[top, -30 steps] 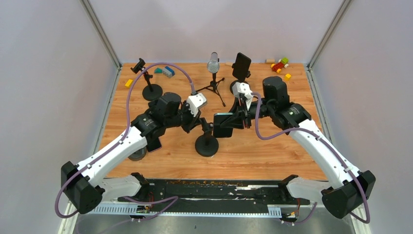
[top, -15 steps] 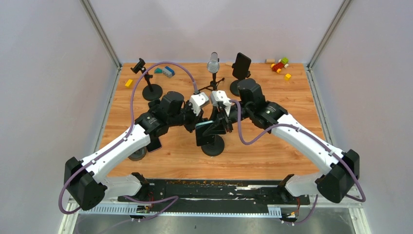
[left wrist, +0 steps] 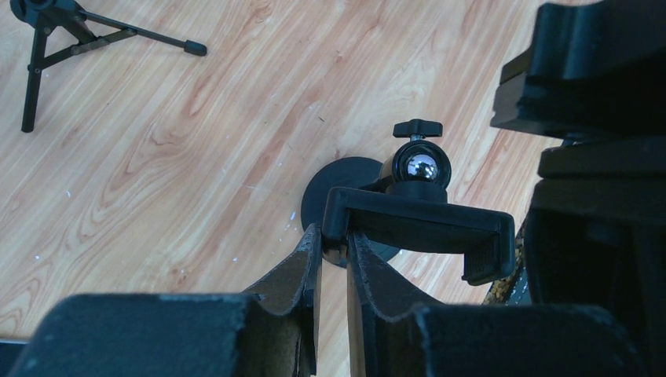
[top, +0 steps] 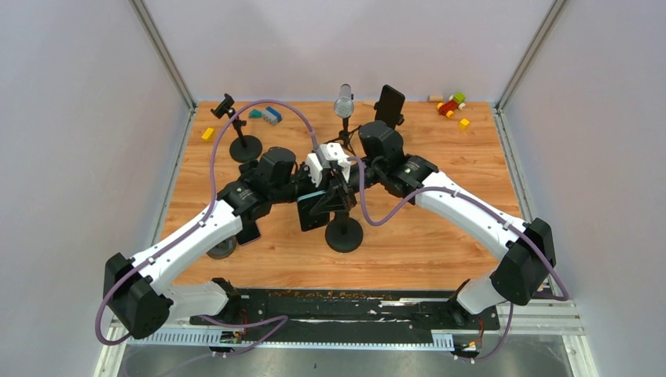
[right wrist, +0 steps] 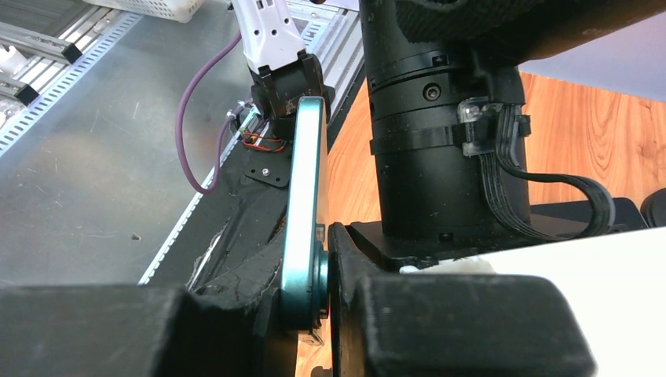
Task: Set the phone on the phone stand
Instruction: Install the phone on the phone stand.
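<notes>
Your left gripper (left wrist: 334,242) pinches one end of the clamp on the phone stand (left wrist: 416,224), while your right gripper (right wrist: 310,271) pinches the teal phone (right wrist: 307,157) edge-on beside it.

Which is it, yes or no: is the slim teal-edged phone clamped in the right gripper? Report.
Yes: the right wrist view shows the slim teal-edged phone standing on edge, pinched inside the right gripper.
</notes>
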Controlling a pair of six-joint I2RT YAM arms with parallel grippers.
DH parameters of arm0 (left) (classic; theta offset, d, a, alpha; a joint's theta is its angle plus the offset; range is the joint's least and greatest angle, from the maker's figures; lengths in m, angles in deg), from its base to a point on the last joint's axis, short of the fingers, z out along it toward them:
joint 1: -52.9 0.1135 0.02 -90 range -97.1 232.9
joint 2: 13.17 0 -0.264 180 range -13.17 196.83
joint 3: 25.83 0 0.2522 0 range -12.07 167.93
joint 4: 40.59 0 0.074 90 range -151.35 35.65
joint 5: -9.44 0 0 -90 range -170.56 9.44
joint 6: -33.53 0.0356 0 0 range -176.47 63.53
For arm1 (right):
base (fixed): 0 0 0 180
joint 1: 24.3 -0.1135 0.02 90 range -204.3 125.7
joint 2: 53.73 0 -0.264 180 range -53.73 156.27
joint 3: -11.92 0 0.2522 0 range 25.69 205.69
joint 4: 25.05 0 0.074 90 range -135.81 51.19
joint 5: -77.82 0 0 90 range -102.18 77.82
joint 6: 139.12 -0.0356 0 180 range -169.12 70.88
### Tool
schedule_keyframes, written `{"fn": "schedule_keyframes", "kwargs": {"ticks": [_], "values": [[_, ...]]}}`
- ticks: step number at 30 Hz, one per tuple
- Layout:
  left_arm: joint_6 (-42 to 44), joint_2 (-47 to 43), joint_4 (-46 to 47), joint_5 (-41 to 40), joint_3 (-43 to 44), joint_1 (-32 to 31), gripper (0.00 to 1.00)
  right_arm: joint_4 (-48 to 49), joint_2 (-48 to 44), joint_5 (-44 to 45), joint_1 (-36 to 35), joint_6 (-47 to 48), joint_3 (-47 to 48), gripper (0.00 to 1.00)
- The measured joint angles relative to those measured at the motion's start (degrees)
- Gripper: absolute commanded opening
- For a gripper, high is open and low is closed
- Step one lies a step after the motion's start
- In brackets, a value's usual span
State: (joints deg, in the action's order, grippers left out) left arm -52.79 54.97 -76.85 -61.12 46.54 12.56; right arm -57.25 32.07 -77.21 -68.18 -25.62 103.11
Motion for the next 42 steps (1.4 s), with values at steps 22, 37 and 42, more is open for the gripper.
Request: {"fn": "schedule_keyframes", "kwargs": {"ticks": [22, 37, 42], "values": [[-0.48, -2.73, 1.42, 1.66, -2.86, 1.05, 0.00, 2.49, -0.02, 0.44, 1.20, 2.01, -5.25, 0.00], [-0.37, -2.73, 2.01, 2.58, -3.08, 1.05, 0.00, 8.37, -1.64, 0.39, 2.21, -1.79, -10.01, 0.00], [-0.35, -2.73, 2.14, 3.15, -3.08, 1.07, 0.00, 8.92, -1.64, -0.07, 2.29, -2.16, -10.10, 0.00]]}}
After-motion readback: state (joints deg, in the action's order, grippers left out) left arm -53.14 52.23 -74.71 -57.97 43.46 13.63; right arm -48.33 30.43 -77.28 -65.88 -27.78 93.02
